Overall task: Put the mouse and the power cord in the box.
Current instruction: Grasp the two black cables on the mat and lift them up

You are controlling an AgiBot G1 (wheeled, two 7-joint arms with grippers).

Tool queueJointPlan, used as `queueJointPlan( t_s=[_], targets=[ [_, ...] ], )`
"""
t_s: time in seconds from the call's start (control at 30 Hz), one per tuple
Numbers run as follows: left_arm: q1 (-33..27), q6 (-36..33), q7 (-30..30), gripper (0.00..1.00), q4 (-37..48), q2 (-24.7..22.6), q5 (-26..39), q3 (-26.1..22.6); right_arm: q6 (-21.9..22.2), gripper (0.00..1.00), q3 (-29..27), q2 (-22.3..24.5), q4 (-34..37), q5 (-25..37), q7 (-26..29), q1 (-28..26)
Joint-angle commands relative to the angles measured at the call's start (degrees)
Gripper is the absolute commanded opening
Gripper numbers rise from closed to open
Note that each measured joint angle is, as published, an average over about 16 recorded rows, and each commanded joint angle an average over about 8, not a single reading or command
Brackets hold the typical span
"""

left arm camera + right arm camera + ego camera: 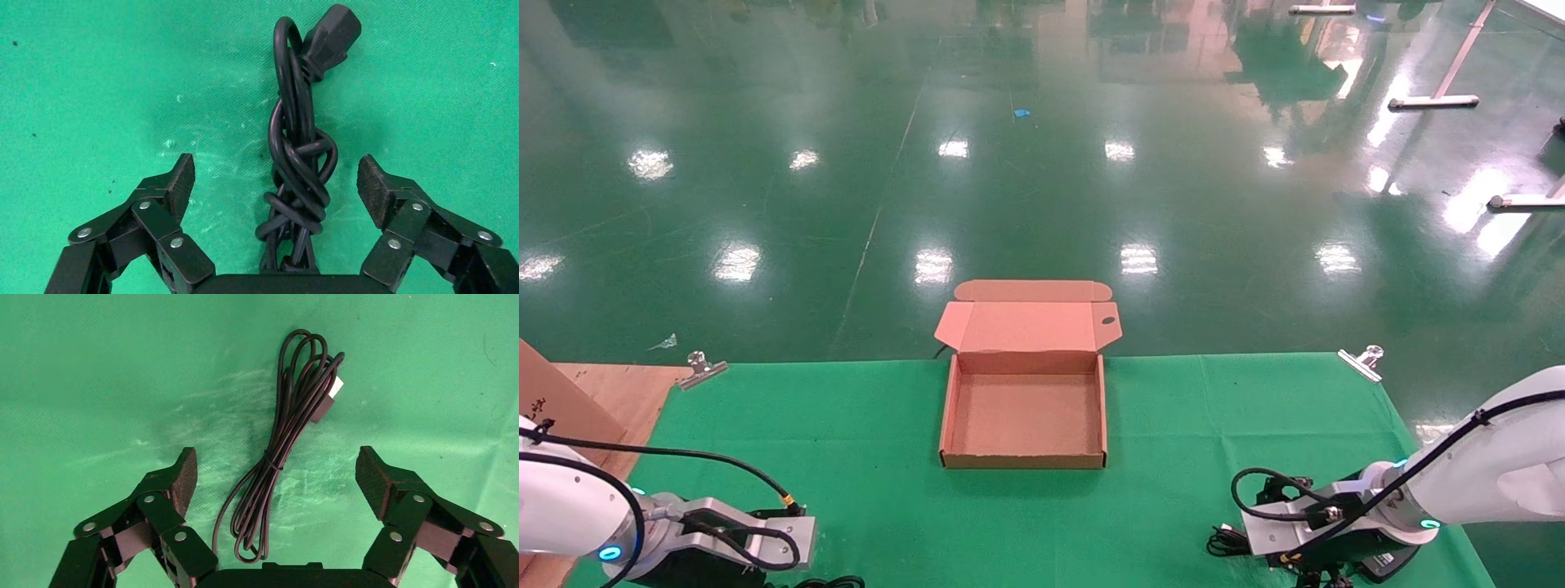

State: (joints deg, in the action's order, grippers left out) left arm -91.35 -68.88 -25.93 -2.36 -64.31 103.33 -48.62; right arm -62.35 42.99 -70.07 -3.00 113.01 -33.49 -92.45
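The box [954,408] lies open and empty at the middle of the green cloth, its lid [1027,325] folded back past the far edge. The power cord [300,159], a knotted black bundle with a chunky plug [333,33], rests on the cloth between the fingers of my open left gripper [275,174], touching neither pad. The mouse's thin cable bundle [287,435] lies on the cloth inside my open right gripper [276,465], also untouched. A black shape with a pale label [1387,562] under the right wrist seems to be the mouse, mostly hidden.
Both arms are low at the near edge of the table, the left arm [568,506] at the near left and the right arm [1491,465] at the near right. Metal clips [703,369] [1362,362] pin the cloth's far corners. A wooden board [617,392] lies at the left.
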Motion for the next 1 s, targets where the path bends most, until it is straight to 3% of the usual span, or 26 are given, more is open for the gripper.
queueJointPlan(
  t_s=[0.03, 1.0],
  targets=[
    [-0.1, 0.0, -0.2, 0.00, 0.4, -0.2, 0.0, 0.0, 0.0, 0.00, 0.0, 0.0, 0.4, 0.0, -0.6, -0.1],
    [0.1, -0.5, -2.1, 0.00, 2.1, 0.8, -1.6, 1.1, 0.6, 0.00, -0.2, -0.3, 2.8, -0.2, -2.2, -0.6]
  ],
)
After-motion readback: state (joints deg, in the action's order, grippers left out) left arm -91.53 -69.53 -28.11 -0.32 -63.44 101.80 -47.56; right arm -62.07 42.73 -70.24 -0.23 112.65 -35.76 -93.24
